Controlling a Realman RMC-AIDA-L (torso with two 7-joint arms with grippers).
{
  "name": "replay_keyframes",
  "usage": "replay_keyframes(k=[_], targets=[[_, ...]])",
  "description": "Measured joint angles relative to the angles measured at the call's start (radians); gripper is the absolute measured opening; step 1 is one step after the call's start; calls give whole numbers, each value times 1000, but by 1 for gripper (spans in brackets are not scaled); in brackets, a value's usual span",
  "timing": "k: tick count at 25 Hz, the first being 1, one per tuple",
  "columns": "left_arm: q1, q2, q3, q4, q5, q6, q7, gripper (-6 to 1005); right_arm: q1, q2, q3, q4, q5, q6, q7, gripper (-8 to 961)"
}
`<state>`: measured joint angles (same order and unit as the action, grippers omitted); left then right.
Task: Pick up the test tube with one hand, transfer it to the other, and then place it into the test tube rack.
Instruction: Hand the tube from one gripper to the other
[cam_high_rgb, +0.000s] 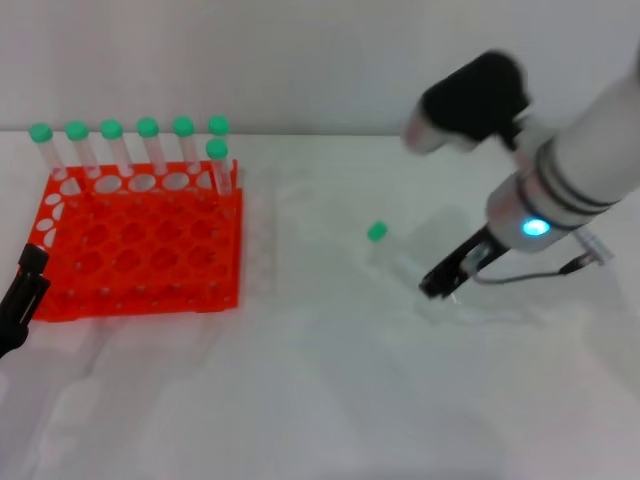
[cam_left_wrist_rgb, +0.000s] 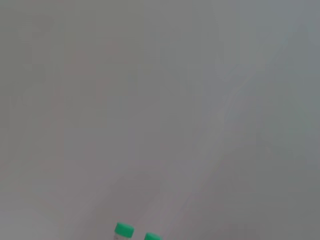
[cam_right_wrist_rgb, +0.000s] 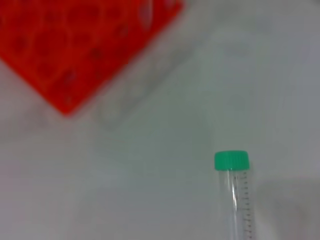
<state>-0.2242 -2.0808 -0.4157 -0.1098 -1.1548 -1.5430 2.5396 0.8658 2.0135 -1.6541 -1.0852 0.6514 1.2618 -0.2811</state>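
Right wrist view: test tube (cam_right_wrist_rgb: 235, 195) shows unreadable graduation marks.

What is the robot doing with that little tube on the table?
The robot's right hand has reached down to a test tube with a green cap that lies on the white table. Whether it has gripped the tube yet is not clear. The orange rack sits off to the left with seven other tubes standing along its far edge. The left hand waits near the rack's front corner.
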Motion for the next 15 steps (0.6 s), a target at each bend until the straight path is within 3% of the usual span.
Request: replay_keyframes(k=[4,8,12,15], targets=[[3,-1,0,-5,-1,2,-4,891,-160,5,134,-170,56,-58,-138,187],[3,-2,1,-9,0,5,-23,886,-339,0,236,-274,310,-159,-347,187],[-2,-2,1,-11,0,5,-44,880,-463,0,343,-225,642,-173,-648,187],[-6,-5,2,-14,0,12,-46,876,-531,-1,402,-74,952,-134,-939,187]])
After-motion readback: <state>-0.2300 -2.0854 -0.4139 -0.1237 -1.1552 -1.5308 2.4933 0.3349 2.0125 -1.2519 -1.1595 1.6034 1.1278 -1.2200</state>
